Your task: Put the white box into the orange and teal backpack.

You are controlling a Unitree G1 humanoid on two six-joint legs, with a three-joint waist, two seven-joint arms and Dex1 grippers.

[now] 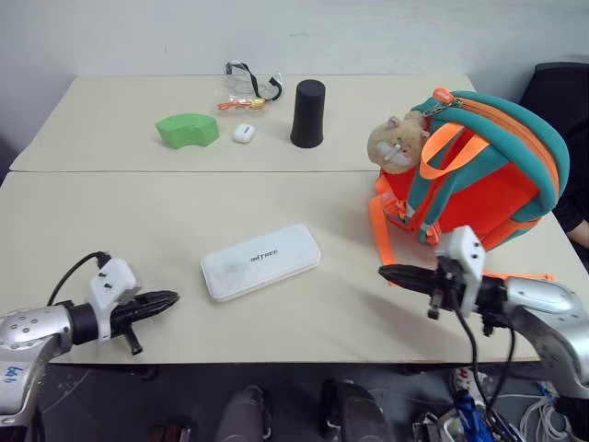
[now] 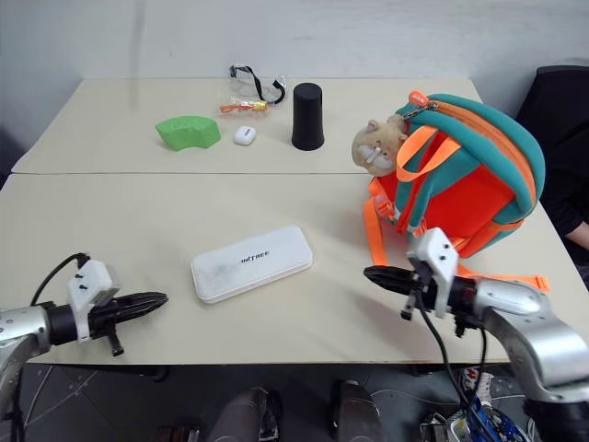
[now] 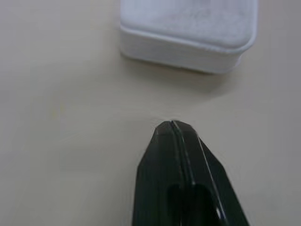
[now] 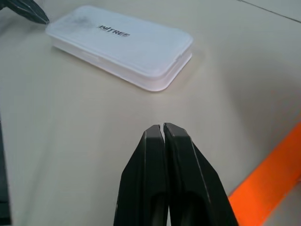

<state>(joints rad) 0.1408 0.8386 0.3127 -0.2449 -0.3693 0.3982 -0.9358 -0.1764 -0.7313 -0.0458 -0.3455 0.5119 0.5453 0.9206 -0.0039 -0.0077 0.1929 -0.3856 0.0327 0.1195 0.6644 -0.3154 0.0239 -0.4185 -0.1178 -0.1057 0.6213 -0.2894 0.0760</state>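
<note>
- The orange and teal backpack (image 1: pixel 479 170) is sitting upright on the right side of the table (image 1: pixel 110 230), and its zipper along the top is looking shut, so I cannot tell what is inside.
- A tan plush hamster charm (image 1: pixel 398 143) is hanging at the backpack's upper left corner, and orange straps (image 1: pixel 379 230) are trailing down onto the tabletop.
- The white box (image 1: pixel 261 261) is lying flat near the middle of the table, outside the backpack and well apart from it, its dark lettering facing up.
- I am holding my left gripper (image 1: pixel 166 300) just beside the box's left end, my two fingers pressed together on nothing.
- I am holding my right gripper (image 1: pixel 394 273) between the box's right end and the backpack, its tip pointing at the box, pinched closed and empty too.
- At the far side, five things are sitting in a group: one green curved block (image 1: pixel 187 130), one tiny white case (image 1: pixel 243 133), one black cylinder (image 1: pixel 308 113), one pair of safety glasses (image 1: pixel 250 81) and one small orange item (image 1: pixel 241 104) beside them.
- Nothing is lying between the box and the backpack except my right gripper.
- Counting: one box, one backpack, two grippers.
</note>
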